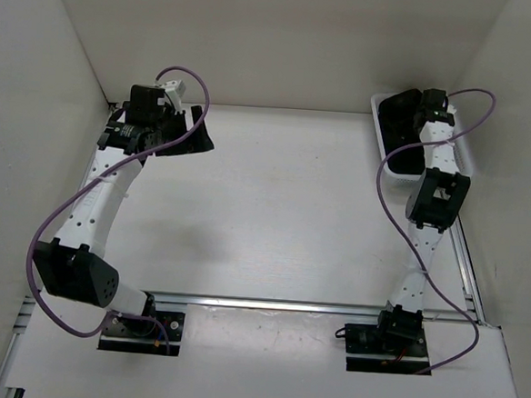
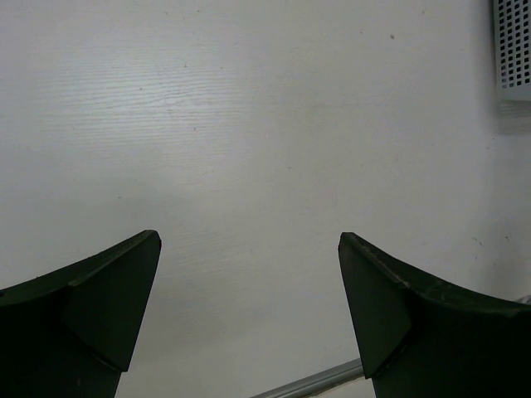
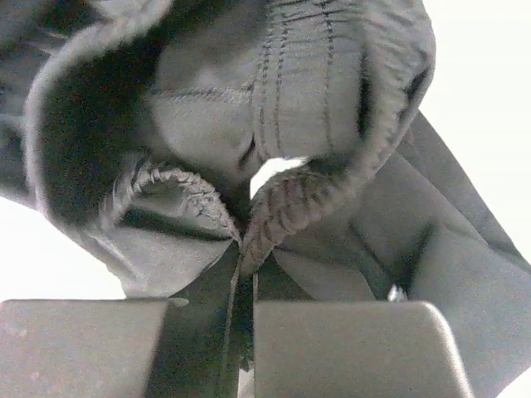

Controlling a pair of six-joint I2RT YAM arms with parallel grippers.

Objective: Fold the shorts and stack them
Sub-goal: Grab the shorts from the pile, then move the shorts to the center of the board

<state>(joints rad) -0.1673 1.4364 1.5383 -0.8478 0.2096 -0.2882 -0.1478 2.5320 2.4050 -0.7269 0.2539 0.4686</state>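
Note:
The black shorts (image 1: 401, 117) lie bunched in the white mesh basket (image 1: 385, 151) at the back right. My right gripper (image 1: 426, 112) is over the basket, shut on the gathered waistband of the shorts (image 3: 290, 108), which fill the right wrist view; the pinch sits at the gripper (image 3: 246, 274). My left gripper (image 1: 190, 137) is at the back left, open and empty above the bare white table; in the left wrist view its two black fingers (image 2: 99, 307) stand wide apart around the gripper's middle (image 2: 249, 240).
White walls enclose the table on the left, back and right. A corner of the mesh basket (image 2: 514, 46) shows at the top right of the left wrist view. A metal rail (image 1: 267, 302) runs across the near edge by the arm bases.

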